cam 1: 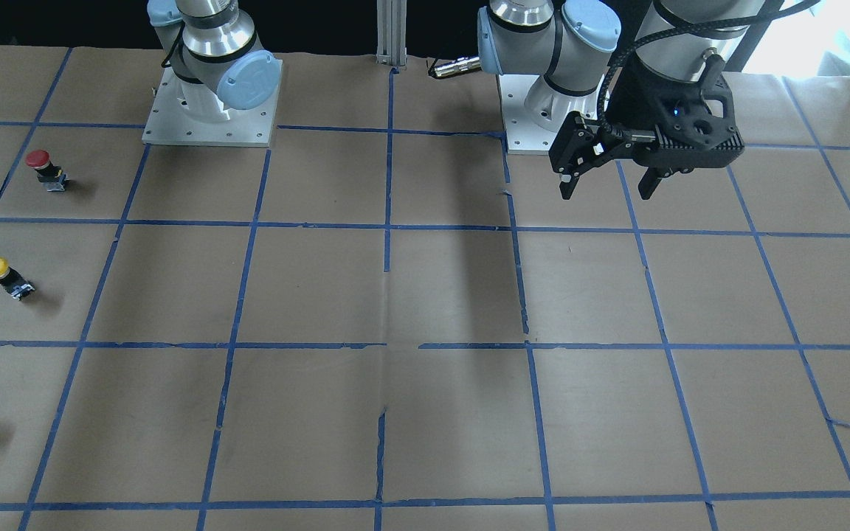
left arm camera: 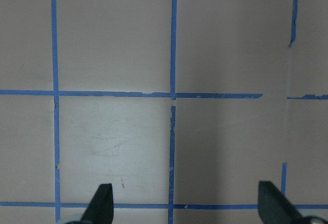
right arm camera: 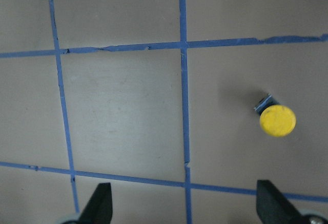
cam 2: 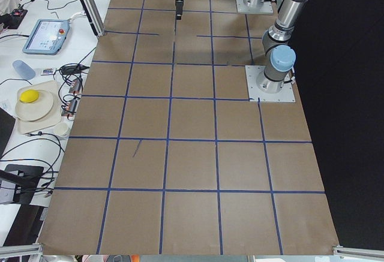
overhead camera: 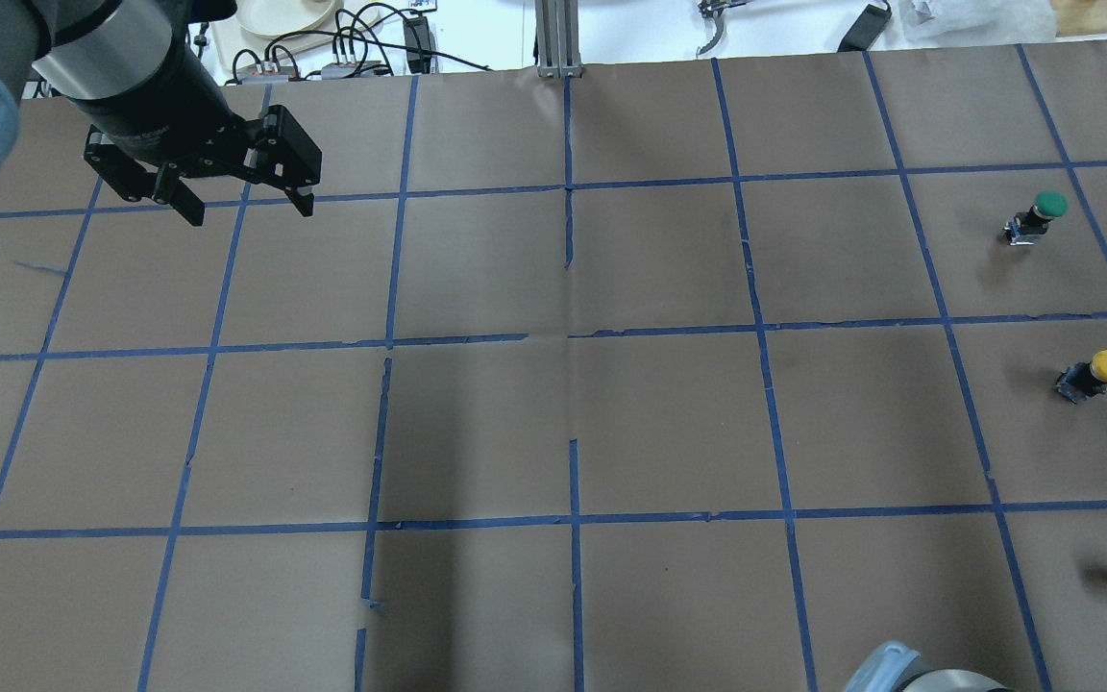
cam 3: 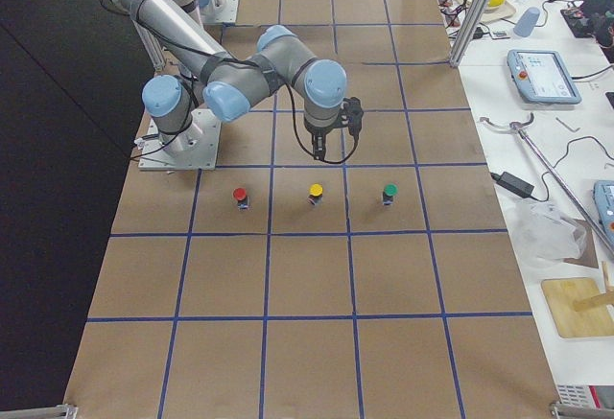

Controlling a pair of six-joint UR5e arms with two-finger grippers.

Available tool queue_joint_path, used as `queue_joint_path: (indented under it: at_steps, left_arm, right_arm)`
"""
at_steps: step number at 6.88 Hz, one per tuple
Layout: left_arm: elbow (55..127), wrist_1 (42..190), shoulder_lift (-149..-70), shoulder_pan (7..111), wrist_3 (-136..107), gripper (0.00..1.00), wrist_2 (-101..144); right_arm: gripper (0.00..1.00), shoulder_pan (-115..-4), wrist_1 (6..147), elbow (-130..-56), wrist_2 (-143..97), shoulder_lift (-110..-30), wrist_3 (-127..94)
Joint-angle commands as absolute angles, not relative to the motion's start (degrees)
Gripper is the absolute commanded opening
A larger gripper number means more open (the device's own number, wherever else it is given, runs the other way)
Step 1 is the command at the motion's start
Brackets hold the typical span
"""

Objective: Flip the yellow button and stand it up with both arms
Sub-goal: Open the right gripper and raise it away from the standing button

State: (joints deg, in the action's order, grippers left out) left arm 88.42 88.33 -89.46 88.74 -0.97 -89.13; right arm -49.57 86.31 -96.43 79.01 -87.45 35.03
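Right wrist-mounted: yellow button (right arm camera: pixel 277 120) upright

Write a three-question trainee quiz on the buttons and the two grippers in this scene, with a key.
1. True or false: the yellow button sits between the jaws of the left gripper.
2. In the exterior right view, what stands on either side of the yellow button?
A. the red button and the green button
B. two blue buttons
C. nothing at all
3. Fill in the blank: in its wrist view, the jaws of the right gripper are ____, with nothing held.

Key: 1 false; 2 A; 3 open.
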Motion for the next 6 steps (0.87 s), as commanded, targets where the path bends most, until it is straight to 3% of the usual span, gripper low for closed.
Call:
queue_joint_path:
  at_steps: [1,6]
  left_arm:
    - [88.42,88.68,-89.39,88.42,-0.97,1.00,-89.12]
    - [88.51,88.77,-89.38,88.42,-0.97,1.00,-89.12]
  right_arm:
    - [1.00,-62.25,84.55,-93.36,81.37,-89.12,6.25]
    - [1.00,-86.98,83.50,-90.61,88.86,-95.60,-13.15]
